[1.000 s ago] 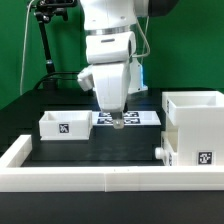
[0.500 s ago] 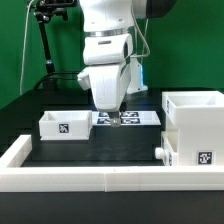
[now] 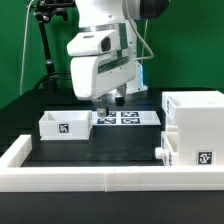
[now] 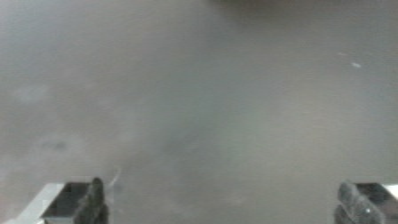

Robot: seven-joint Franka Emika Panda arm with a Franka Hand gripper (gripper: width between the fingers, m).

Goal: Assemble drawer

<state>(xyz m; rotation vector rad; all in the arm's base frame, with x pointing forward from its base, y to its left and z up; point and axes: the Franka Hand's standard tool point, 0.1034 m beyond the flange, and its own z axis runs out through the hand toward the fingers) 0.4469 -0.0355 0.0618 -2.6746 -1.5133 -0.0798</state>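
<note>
- Gripper (image 3: 113, 99): fingers spread wide, empty, hovering above the table.
- Loose tray (image 3: 65, 125): at gripper's 8 o'clock; best to descend squarely astride one wall.
- Housing (image 3: 196, 122): at 4 o'clock; keep clear.

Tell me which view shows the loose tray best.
The exterior view: the tray sits whole and unblocked on the table at that view's left, its open top showing. The wrist view shows only the open tool and grey blur, no tray.
</note>
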